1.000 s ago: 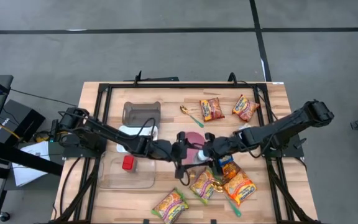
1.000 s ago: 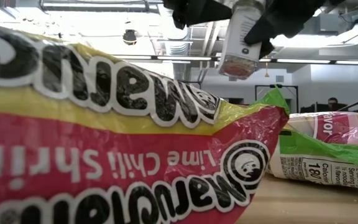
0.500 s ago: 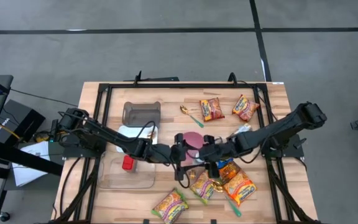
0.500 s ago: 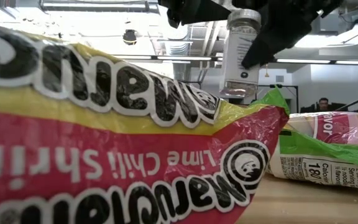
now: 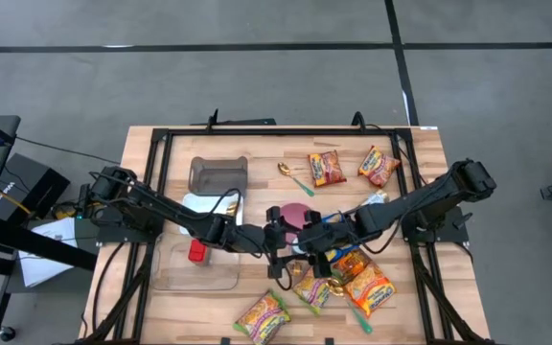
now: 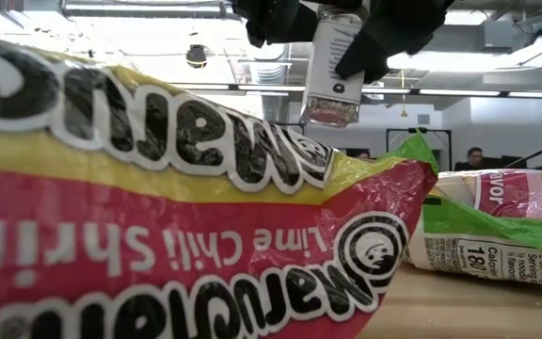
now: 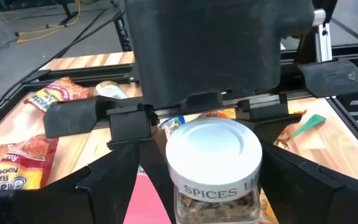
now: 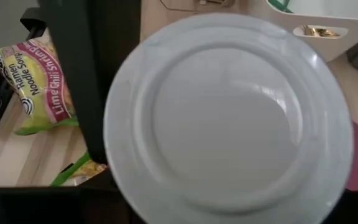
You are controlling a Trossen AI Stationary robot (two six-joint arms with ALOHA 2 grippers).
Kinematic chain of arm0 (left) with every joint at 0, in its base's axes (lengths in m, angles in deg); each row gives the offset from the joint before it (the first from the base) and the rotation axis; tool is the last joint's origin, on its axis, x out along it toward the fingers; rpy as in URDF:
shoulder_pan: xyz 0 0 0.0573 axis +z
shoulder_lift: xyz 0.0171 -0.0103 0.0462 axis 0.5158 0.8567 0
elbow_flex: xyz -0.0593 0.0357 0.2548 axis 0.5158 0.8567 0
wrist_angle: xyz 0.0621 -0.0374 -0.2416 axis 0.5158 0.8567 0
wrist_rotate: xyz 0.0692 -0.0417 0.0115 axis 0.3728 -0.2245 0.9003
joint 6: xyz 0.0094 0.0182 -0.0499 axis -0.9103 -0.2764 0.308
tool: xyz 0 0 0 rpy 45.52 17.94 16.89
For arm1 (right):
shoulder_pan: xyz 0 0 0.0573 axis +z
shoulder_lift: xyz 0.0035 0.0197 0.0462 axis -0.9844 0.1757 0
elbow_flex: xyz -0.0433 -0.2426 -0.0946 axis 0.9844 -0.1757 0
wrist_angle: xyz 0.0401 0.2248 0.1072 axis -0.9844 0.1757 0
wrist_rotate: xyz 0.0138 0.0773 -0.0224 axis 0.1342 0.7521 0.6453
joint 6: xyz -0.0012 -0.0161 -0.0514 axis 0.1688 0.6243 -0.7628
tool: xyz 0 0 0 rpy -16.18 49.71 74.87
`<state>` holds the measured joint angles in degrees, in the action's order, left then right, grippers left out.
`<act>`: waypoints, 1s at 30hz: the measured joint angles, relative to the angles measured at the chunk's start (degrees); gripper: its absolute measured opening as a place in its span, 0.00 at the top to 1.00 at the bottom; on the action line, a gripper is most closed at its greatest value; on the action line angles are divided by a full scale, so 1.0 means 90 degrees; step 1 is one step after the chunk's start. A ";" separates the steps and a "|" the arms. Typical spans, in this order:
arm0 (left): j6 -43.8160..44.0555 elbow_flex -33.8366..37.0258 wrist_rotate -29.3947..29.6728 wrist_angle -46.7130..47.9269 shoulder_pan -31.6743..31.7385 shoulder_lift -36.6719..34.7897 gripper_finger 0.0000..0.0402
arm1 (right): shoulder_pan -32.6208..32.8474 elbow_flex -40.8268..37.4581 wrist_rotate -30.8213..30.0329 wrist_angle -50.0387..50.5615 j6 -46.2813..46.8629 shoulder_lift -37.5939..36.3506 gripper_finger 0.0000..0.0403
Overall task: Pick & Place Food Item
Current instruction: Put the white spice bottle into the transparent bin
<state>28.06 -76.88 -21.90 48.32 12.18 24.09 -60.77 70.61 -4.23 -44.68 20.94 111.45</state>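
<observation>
A clear spice jar (image 6: 335, 66) with a white lid (image 7: 213, 148) hangs above the middle of the table, over the ramen packets near the front. My right gripper (image 5: 309, 241) is shut on it; its wrist view is filled by the lid (image 8: 229, 118). My left gripper (image 5: 278, 241) faces the jar from the table's left side. It is open, with one finger (image 7: 104, 186) on each side of the jar and a gap showing between each finger and the glass. My right gripper holds the jar by its upper part (image 6: 351, 42), just under the lid, pinched between its two fingers. The fingers come from above, pointing down along the jar's sides. The jar hangs lifted clear, lid up, bottom end tilted slightly.
Ramen packets lie under and around the jar (image 5: 312, 285) (image 5: 367, 286) (image 5: 264, 316), and two more at the far right (image 5: 327, 168). A pink plate (image 5: 300, 213) sits mid-table. A clear bin with a red item (image 5: 197, 251) and a grey container (image 5: 218, 172) stand on the left.
My right gripper has carried the jar toward the table's left edge, closer to my left gripper. The jar dipped and stood upright midway, then tilted again. It has stayed clear of the table throughout.
</observation>
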 joint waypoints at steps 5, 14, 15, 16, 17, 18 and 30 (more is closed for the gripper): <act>0.0002 0.0000 -0.0019 0.0033 0.0000 0.0000 0.30 | 0.0000 0.0000 -0.0009 -0.0019 -0.0001 0.0000 0.52; 0.0018 0.0002 -0.0055 -0.0008 -0.0002 0.0007 0.52 | -0.0005 0.0000 -0.0031 -0.0003 -0.0003 -0.0007 0.52; 0.0016 0.0002 -0.0055 -0.0010 -0.0002 0.0007 0.52 | -0.0005 0.0000 -0.0031 -0.0005 -0.0005 -0.0007 0.51; 0.0016 0.0002 -0.0055 -0.0010 -0.0002 0.0007 0.52 | -0.0005 0.0000 -0.0031 -0.0015 -0.0021 -0.0007 0.51; 0.0014 0.0002 -0.0055 -0.0013 -0.0002 0.0007 0.52 | -0.0005 0.0000 -0.0028 -0.0029 -0.0024 -0.0007 0.49; 0.0009 0.0002 -0.0055 -0.0020 -0.0002 0.0007 0.52 | -0.0005 0.0000 -0.0026 -0.0038 -0.0025 -0.0007 0.48; -0.0124 0.0002 -0.0045 -0.0007 0.0000 0.0007 0.52 | -0.0005 0.0000 -0.0016 -0.0053 -0.0018 -0.0030 0.40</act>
<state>26.95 -76.86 -22.31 48.26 12.18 24.15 -60.81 70.61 -4.38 -45.16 20.78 111.19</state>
